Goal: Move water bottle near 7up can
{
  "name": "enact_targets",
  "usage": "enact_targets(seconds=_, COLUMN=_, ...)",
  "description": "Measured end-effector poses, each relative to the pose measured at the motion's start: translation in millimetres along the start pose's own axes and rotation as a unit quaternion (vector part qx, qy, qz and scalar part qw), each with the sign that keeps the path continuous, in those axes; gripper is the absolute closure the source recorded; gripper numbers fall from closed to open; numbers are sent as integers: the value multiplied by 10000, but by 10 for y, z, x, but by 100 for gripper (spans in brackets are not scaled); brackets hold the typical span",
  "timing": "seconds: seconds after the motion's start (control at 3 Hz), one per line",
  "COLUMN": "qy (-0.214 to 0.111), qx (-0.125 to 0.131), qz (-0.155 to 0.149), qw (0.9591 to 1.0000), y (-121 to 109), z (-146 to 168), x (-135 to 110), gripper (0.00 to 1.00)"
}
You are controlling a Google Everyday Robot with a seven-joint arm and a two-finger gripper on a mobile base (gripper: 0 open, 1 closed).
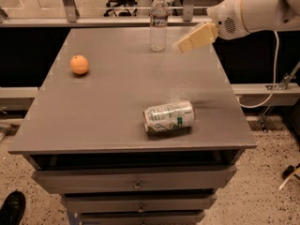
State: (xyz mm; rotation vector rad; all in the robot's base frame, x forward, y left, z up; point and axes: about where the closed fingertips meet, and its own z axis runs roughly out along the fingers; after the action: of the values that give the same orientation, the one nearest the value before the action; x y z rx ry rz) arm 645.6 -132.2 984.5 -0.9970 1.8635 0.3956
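Note:
The water bottle point(159, 22) stands upright near the far edge of the grey table point(93, 107), clear with a white cap. The 7up can point(168, 117) lies on its side near the front right of the table, silver with green markings. My gripper point(182, 46) hangs above the far right part of the table, to the right of the bottle and apart from it. Its cream-coloured fingers point(197, 37) point left toward the bottle. It holds nothing.
An orange point(79, 64) sits on the left part of the table. The table has drawers below its front edge point(136, 182). A rail and chair legs stand behind the table. A black shoe point(11, 209) is on the floor at lower left.

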Motion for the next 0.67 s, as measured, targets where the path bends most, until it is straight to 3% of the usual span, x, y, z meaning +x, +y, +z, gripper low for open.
enact_targets(seconds=0.33, qy=-94, qx=108, qz=4, qw=9999, y=-60, z=-2, x=-45, gripper=0)
enact_targets(seconds=0.67, qy=-381, qx=32, qz=165, qw=9991, y=7, z=196, x=-64, gripper=0)
